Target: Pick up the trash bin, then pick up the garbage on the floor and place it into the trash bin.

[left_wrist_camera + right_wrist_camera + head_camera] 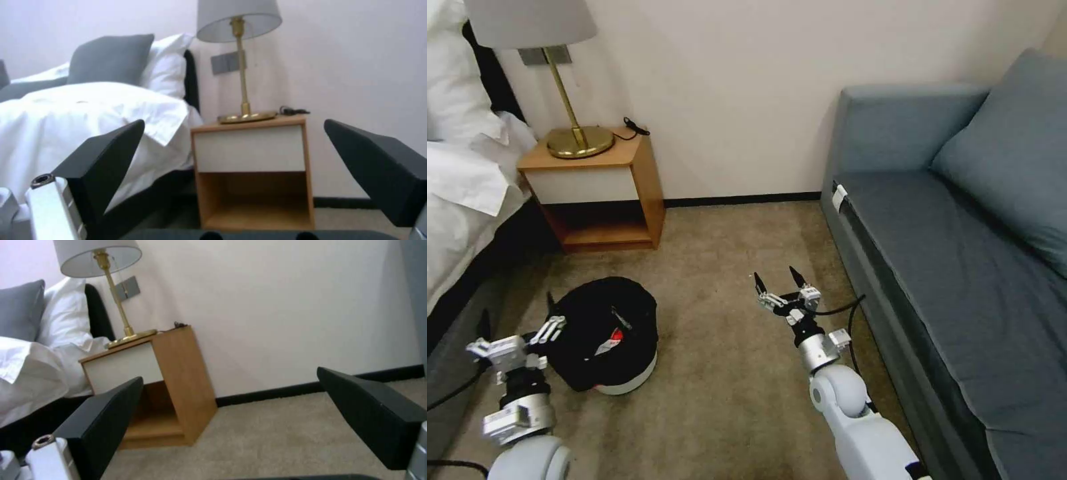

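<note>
I'm looking down at the floor [727, 373], beige carpet, between a bed [460, 187] on my left and a grey sofa [960, 253] on my right. The trash bin [606, 333] sits on the carpet, left of centre, in front of the wooden nightstand [597, 193]. It's a white body with a black bag liner draped over it. A small red-white scrap [612, 341] shows in the bag's mouth; can't tell what it is.

Left pincer [549, 313] is low on the left, just beside the bin's left edge, at the liner; can't tell from the head view if it touches. In the left wrist view its two black fingers [106, 156] stand wide apart with nothing between them, facing the nightstand [251, 170], the lamp [240, 66] and the bed [89, 116]. A dark edge at that view's bottom is likely the gripper's own body, not sure.

Right pincer [778, 283] is out over bare carpet, centre-right, near the sofa's front, well apart from the bin. Its fingers [369, 413] are spread open too, holding nothing, pointed toward the wall [289, 306] and nightstand [155, 380].
</note>
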Available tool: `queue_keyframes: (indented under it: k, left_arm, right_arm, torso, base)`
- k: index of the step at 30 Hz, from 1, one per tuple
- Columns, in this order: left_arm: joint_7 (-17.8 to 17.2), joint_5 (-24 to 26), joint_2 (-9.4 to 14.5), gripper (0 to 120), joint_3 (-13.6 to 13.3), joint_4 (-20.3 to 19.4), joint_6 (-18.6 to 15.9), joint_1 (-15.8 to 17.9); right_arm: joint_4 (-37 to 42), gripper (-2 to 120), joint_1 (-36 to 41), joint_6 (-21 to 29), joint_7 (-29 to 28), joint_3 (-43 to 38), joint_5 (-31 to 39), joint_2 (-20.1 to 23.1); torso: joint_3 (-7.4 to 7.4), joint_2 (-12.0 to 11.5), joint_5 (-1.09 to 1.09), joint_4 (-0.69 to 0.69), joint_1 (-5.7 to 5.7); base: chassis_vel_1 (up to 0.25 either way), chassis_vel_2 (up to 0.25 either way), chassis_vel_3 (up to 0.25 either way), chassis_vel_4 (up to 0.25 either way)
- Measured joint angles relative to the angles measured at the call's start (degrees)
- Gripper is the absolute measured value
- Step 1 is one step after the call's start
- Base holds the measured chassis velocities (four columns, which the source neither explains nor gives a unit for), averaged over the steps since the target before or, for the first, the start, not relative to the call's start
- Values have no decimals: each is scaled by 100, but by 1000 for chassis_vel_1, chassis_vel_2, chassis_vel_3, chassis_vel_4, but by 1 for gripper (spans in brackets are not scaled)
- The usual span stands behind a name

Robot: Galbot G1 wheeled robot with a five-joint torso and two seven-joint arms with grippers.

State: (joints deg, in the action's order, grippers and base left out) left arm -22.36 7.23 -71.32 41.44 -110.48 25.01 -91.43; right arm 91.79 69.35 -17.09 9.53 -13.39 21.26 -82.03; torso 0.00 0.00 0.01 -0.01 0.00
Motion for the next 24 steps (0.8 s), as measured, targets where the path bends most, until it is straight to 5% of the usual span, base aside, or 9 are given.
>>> queue_keyframes:
  k: [24]
  left_arm:
    - [1, -52, -89, 100, -81, 106, -126, 76]
  right_arm:
    - [216, 100, 237, -40, 55, -222, 15, -122]
  torso:
    - [0, 0, -1, 1, 0]
  base:
    - [0, 0, 0, 0]
